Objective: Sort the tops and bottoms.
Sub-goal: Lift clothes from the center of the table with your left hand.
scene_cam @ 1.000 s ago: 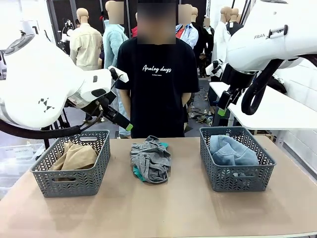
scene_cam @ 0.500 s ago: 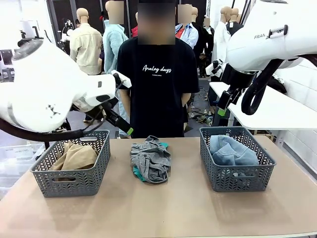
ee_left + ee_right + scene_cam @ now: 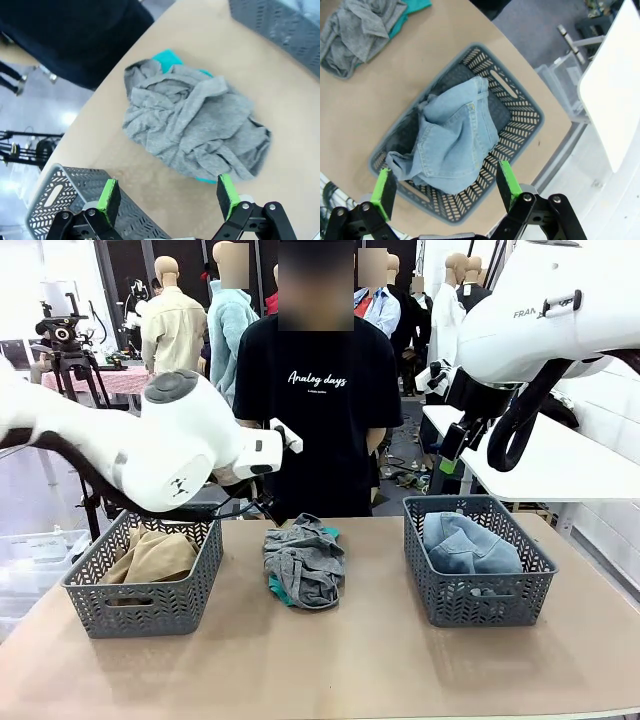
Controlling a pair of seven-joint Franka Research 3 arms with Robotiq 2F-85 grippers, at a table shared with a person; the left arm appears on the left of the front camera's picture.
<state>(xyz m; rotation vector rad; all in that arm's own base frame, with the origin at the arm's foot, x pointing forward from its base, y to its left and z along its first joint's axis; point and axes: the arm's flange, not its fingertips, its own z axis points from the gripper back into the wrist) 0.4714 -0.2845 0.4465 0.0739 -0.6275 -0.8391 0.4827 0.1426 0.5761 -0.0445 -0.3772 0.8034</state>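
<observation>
A crumpled grey top (image 3: 303, 560) lies at the table's middle on a teal-green top (image 3: 275, 587) that peeks out beneath it. A khaki-tan top (image 3: 150, 555) fills the left basket (image 3: 140, 610). The bottoms (image 3: 468, 545), light blue denim, lie in the right basket (image 3: 480, 605). My left gripper (image 3: 167, 195) hangs open above the grey top (image 3: 192, 125), apart from it, with a teal edge (image 3: 167, 57) on the far side. Open too, my right gripper (image 3: 445, 187) hovers high over the denim (image 3: 455, 145), holding nothing.
A person in a black T-shirt (image 3: 318, 410) stands at the table's far edge behind the pile. A white side table (image 3: 560, 460) stands to the right. Bare tabletop (image 3: 330, 660) lies in front of the baskets.
My left arm has swung rightward from above the left basket toward the pile in the middle. The right arm and the garments have not moved.
</observation>
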